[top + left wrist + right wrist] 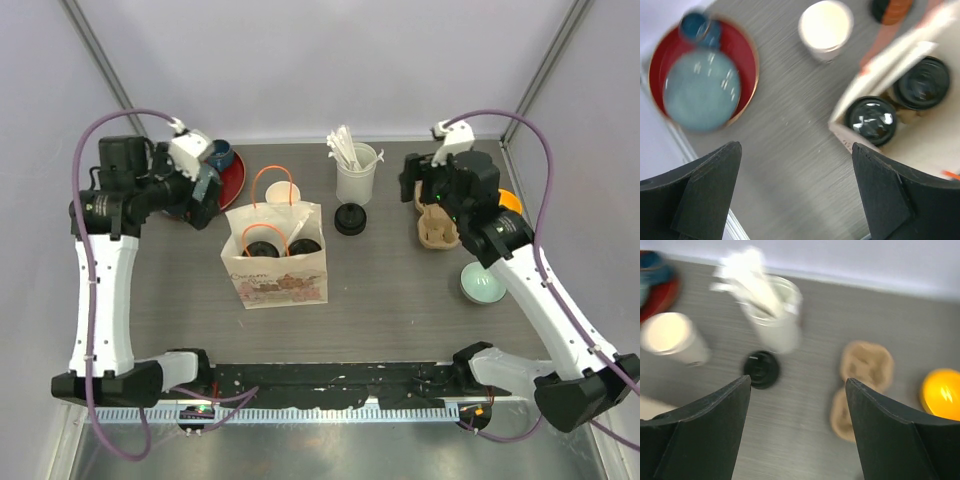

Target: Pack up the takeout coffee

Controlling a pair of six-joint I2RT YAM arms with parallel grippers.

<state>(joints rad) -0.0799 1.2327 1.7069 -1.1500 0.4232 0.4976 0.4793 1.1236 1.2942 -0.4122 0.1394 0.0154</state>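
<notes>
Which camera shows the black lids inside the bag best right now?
Left wrist. It looks down into the paper bag, so both black lids appear large and side by side, though slightly blurred. Top external shows them small in the bag's open top. Right wrist doesn't show them.

The counter (400, 290) right of the paper bag (275, 270) lies open; behind it, cup (283, 193), lid (350, 218) and stick holder (357, 178) stand seemingly close.

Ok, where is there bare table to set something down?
Bare: the stretch between the paper bag and the green bowl, plus the near strip. Crowded: the back, around open cup, black lid, stick holder and carrier.
</notes>
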